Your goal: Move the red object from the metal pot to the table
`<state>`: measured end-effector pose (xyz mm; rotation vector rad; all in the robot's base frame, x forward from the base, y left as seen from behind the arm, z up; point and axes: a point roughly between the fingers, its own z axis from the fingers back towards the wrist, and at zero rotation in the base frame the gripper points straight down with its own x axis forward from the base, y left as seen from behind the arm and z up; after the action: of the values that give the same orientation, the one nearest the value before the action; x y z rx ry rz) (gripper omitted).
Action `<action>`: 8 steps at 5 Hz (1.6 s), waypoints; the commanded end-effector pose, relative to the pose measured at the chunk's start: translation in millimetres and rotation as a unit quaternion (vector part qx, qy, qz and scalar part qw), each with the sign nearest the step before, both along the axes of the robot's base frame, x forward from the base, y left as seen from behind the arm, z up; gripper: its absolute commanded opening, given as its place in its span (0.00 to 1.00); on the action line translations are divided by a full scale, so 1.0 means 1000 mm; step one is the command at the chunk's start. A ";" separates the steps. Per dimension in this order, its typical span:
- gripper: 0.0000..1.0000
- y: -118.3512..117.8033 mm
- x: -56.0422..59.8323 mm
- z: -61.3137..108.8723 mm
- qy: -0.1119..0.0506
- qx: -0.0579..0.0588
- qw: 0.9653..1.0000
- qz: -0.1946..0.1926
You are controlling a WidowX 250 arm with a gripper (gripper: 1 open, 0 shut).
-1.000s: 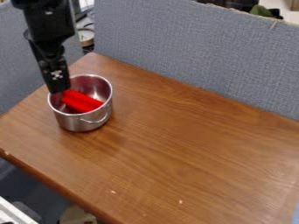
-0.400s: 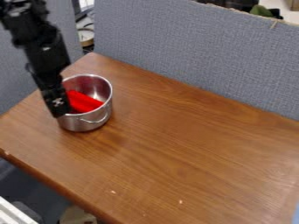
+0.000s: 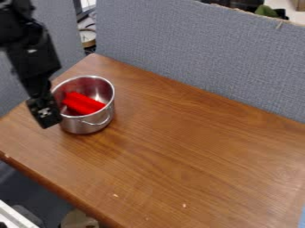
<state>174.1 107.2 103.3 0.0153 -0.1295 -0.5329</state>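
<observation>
Since a second ago your gripper (image 3: pixel 45 113) has slid from over the pot's inside to its left outer side and dropped lower, and it now hangs just above the table (image 3: pixel 179 151). Its jaws stand apart and you hold nothing between them. Your black arm rises from there toward the upper left corner. Just to the right of your fingers sits the metal pot (image 3: pixel 86 118), upright near the table's left corner. The red block (image 3: pixel 80 102) lies inside the pot, tilted, one end against the near wall. Behind the table stands a grey partition (image 3: pixel 191 44).
</observation>
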 end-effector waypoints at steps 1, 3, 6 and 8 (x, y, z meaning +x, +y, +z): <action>1.00 0.006 0.013 0.031 -0.014 0.010 1.000 -0.025; 1.00 -0.017 0.048 0.044 -0.033 0.001 0.999 -0.027; 1.00 -0.005 0.021 -0.003 -0.060 0.003 0.993 0.104; 1.00 -0.026 0.121 -0.002 -0.057 0.000 0.998 0.024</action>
<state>288.3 78.7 90.0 0.0293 -0.2051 -0.4889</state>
